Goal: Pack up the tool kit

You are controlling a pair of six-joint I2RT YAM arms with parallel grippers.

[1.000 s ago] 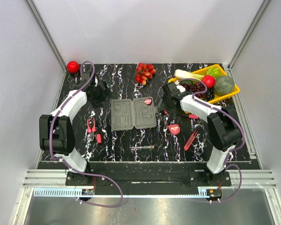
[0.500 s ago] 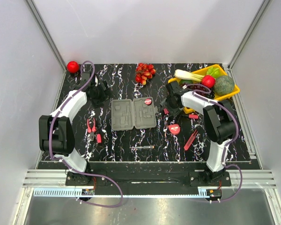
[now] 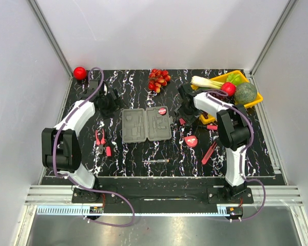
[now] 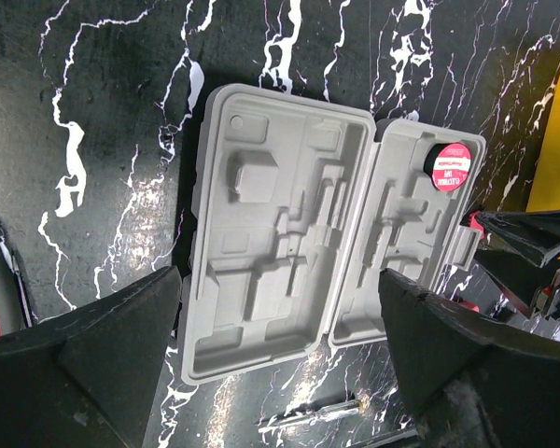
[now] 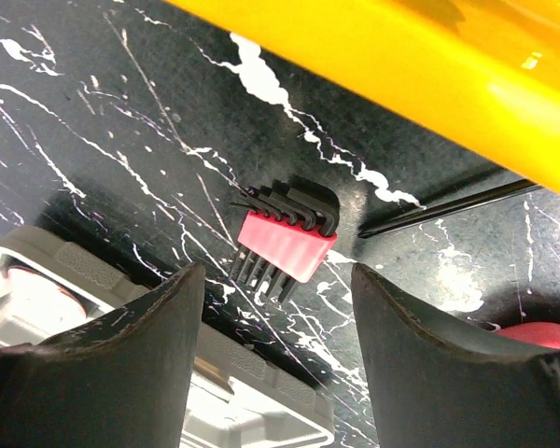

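The grey tool case (image 3: 138, 125) lies open at the table's middle, with a round red tape (image 3: 162, 110) in its right half. My left gripper (image 3: 109, 104) is open and empty, left of and above the case (image 4: 289, 252). My right gripper (image 3: 185, 110) is open, right of the case, just above a red-held hex key set (image 5: 287, 243), which also shows in the top view (image 3: 181, 122). On the table lie red pliers (image 3: 99, 139), a red tape measure (image 3: 192, 141), a red knife (image 3: 209, 152) and a thin metal bit (image 3: 156, 161).
A yellow tray (image 3: 258, 97) of fruit and vegetables stands at the back right, and its edge (image 5: 429, 65) is close behind my right gripper. Red grapes (image 3: 159, 79) and a red ball (image 3: 80, 73) lie at the back. A thin black rod (image 5: 448, 207) lies by the hex keys.
My right arm's elbow has swung left and towards the back, while its gripper stays near the hex key set. The left arm has hardly moved.
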